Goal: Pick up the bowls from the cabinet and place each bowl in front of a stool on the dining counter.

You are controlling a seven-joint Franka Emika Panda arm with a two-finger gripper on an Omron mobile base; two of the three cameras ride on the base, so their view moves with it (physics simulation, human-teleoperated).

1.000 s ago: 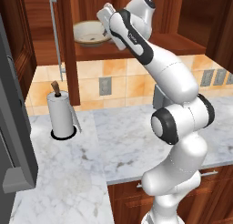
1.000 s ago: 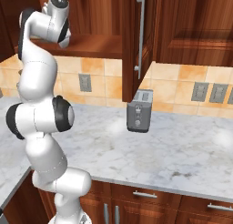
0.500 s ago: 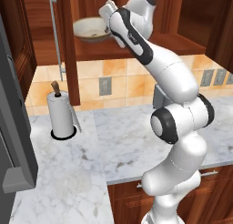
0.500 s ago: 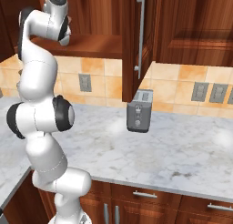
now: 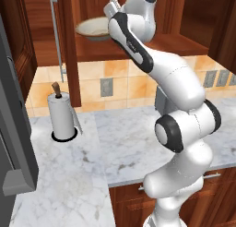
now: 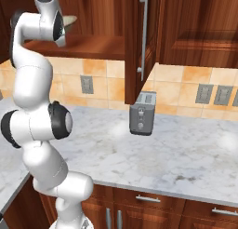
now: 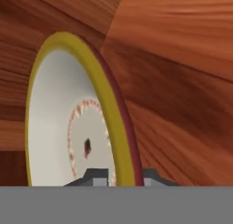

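Shallow cream bowl lifted just above the cabinet shelf, above the paper towel roll on the marble surface; likely rigid, smooth, fairly light and chippable, best taken by the thin rim. Mouth roughly upward, slightly tilted, widest axis about level along the shelf. Fingers pinched on the bowl's rim, 1 tip either side of the wall.

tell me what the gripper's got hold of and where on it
The gripper is shut on the cream bowl, pinching its rim between the fingertips.
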